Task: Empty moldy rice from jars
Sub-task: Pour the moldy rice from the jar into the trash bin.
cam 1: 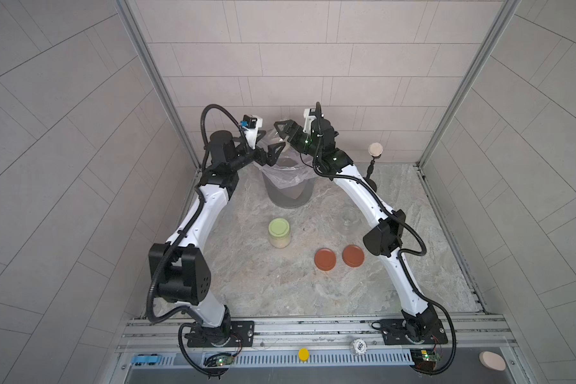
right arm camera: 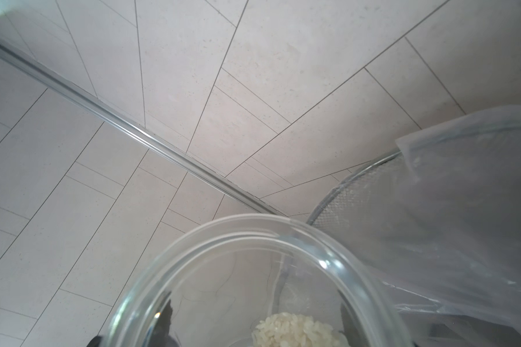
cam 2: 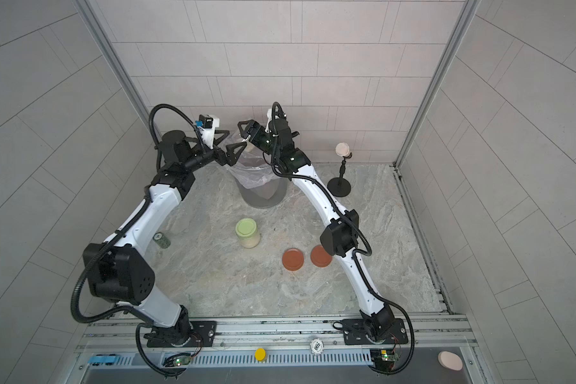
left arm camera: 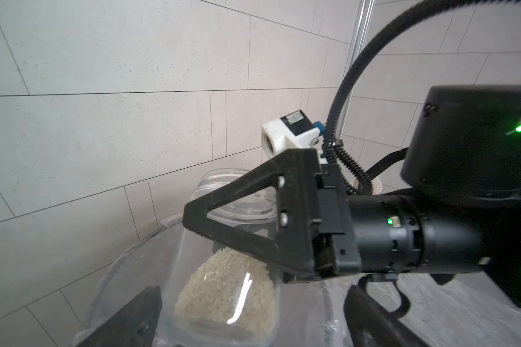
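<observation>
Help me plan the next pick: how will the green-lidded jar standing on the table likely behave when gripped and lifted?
The green-lidded jar looks like smooth clear glass, so probably slippery and breakable. The rice seems to fill much of it, so likely heavy for its size. It is squat and upright, so a nudge should slide rather than tip it.

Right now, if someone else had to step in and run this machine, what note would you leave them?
Left end effector: open, empty, beside the lined bin.
Right end effector: shut on a lidless jar at the bin's rim, rice not yet poured.
Done: one empty jar stands aside; both rust-red lids off.
To do: tip the held jar, then open and empty the green-lidded jar.
</observation>
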Robot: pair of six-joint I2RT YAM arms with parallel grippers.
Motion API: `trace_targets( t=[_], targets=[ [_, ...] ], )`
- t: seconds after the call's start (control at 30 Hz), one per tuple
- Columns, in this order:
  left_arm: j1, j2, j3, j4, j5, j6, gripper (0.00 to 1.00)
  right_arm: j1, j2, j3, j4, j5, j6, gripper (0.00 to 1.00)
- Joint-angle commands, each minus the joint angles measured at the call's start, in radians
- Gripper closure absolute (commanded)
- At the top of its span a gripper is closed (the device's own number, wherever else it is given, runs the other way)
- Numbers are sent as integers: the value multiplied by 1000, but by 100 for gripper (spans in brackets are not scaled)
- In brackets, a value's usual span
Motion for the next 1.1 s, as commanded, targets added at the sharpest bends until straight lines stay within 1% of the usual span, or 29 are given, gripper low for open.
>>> trace_targets(
  t=[0.0, 0.03, 0.1, 0.17, 0.23, 0.3, 0.37, 0.53, 0.73, 0.87, 1.07],
  targets=[
    [56, -36, -59, 195, -15, -362, 0, 3, -16, 38, 97, 14, 126, 66],
    [67, -41, -103, 295, -1, -446, 0, 5, -15, 38, 105, 15, 154, 66],
    [79, -58, -199, 459, -54, -640, 0, 8, -13, 37, 120, 21, 219, 67],
    [82, -67, -261, 524, -80, -725, 0, 12, -13, 37, 132, 19, 291, 67],
    [79, -65, -304, 607, -67, -792, 0, 17, -12, 37, 158, 16, 347, 67],
    [79, -61, -360, 736, -74, -889, 0, 22, -14, 37, 177, 15, 393, 67],
    [79, -59, -389, 793, -82, -930, 0, 26, -16, 37, 195, 12, 424, 67],
    [68, -40, -385, 799, -61, -935, 0, 31, -9, 27, 219, -5, 508, 68],
    [33, 22, -342, 795, -61, -918, 0, 40, 2, 17, 247, -11, 537, 68],
    [1, 49, -337, 773, -97, -872, 0, 44, 2, 17, 249, -19, 540, 69],
    [-22, 48, -336, 773, -144, -827, 0, 45, 3, -4, 251, -40, 548, 70]
  ],
)
